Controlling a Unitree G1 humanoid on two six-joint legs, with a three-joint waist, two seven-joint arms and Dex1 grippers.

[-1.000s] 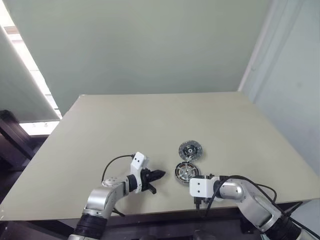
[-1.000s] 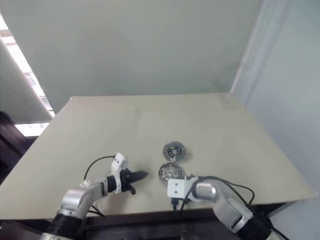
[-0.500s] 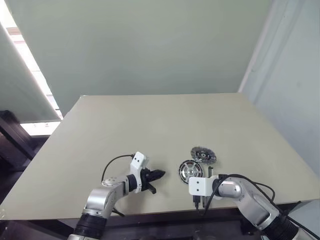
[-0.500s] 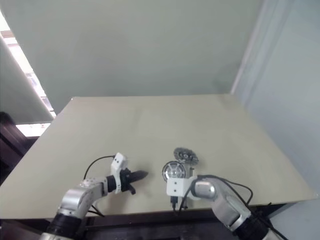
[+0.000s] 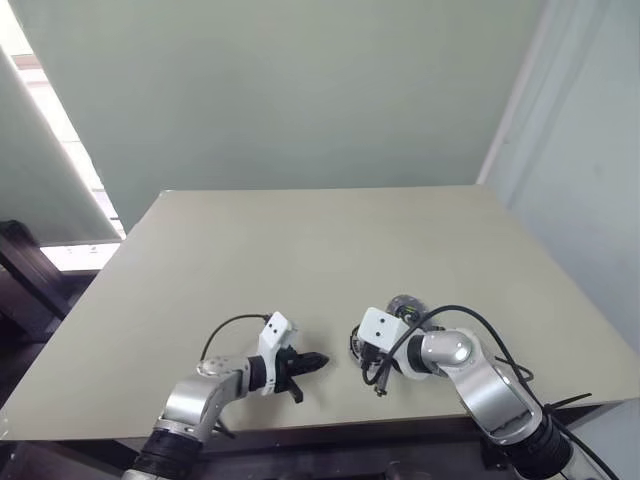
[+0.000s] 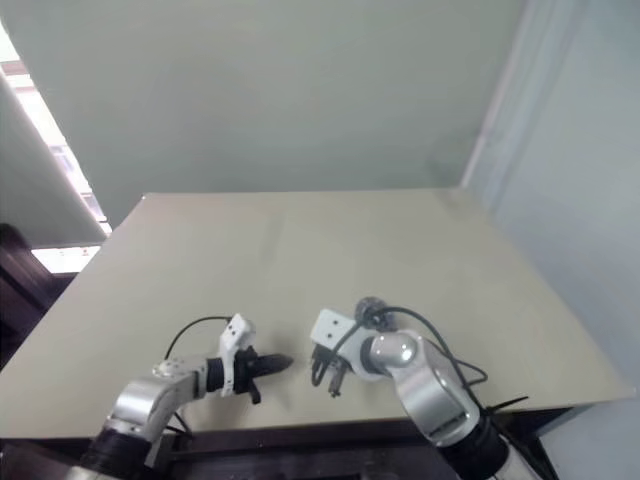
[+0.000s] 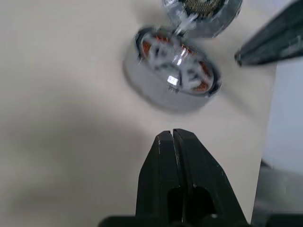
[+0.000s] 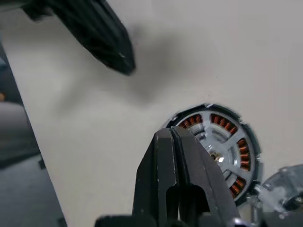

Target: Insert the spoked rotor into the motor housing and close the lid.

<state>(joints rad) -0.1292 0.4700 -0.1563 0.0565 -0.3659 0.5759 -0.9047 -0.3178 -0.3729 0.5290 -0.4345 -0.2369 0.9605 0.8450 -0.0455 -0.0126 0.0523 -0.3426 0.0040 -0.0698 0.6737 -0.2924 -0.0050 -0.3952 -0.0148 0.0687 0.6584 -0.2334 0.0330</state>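
The surface (image 5: 300,250) is viewed from above by both head cameras; the motor housing (image 7: 173,71) is seen close-up by both wrist cameras.

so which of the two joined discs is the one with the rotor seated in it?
The copper-wound motor housing: silver spokes of the spoked rotor lie across its windings. The lid, hinged at its edge, stands open beside it.
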